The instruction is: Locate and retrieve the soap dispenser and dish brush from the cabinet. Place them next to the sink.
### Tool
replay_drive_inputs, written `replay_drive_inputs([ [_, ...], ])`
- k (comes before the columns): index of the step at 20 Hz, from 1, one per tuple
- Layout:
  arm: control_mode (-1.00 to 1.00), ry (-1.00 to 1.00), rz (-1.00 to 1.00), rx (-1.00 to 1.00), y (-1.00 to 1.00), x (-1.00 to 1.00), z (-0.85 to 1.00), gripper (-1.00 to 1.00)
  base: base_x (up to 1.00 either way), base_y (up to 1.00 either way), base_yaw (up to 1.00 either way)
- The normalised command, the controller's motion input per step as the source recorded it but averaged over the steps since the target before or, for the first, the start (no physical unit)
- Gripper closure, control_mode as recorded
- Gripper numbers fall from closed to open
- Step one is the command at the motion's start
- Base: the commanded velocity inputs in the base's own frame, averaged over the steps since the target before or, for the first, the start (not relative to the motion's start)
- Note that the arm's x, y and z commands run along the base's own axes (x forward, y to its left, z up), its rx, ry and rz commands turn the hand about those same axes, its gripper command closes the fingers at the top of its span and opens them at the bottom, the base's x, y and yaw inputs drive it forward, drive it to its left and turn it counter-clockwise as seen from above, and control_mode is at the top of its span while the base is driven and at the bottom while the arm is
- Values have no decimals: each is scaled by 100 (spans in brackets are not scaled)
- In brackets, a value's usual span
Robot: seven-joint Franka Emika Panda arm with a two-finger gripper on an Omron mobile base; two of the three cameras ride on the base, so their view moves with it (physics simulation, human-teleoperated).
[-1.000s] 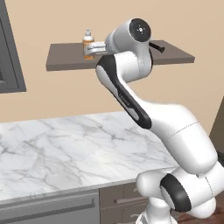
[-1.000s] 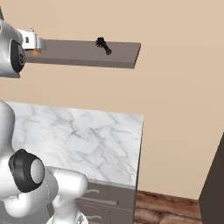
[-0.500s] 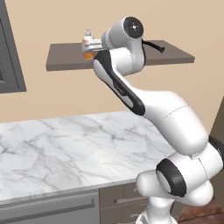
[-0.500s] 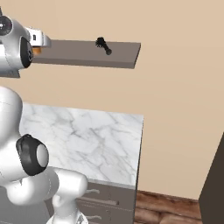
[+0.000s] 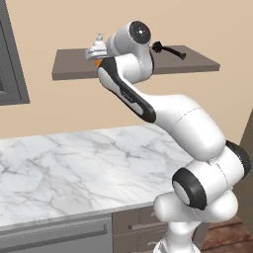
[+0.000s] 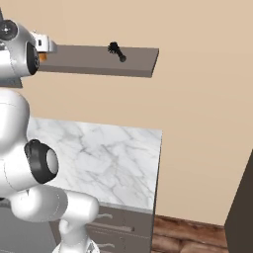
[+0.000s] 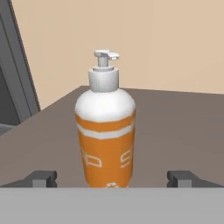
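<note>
The soap dispenser (image 7: 105,135), amber-orange with a white pump, stands upright on the cabinet shelf (image 7: 183,131). It sits between the two dark fingertips (image 7: 43,177) of my gripper (image 7: 111,177), which is open around its middle without touching it. In the left base view the gripper (image 5: 96,51) is at the shelf's (image 5: 197,63) left part, with the dispenser's pump (image 5: 100,37) showing above it. The black dish brush (image 5: 168,49) lies further right on the shelf, also seen as the brush (image 6: 117,51) on the shelf (image 6: 99,62). The sink is out of view.
A white marble counter (image 5: 74,163) runs below the shelf, ending at its right edge (image 6: 157,168). Brown drawer fronts (image 6: 118,230) sit under it. A dark grey-framed panel (image 5: 10,59) hangs left of the shelf. A dark tall unit (image 6: 242,207) stands at the far right.
The hand has moved left along the shelf and closed in on the soap dispenser. The brush and the dispenser have not moved.
</note>
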Motion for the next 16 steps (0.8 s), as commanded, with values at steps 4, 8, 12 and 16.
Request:
replay_drive_inputs([
  [4, -100, 0, 5, 0, 2, 28, -7, -100, 0, 0, 0],
  [8, -100, 0, 5, 0, 0, 31, -3, -100, 0, 0, 0],
  [12, -100, 0, 0, 0, 12, 23, -1, -100, 0, 0, 0],
  [16, -100, 0, 0, 0, 18, 24, -1, -100, 0, 0, 0],
])
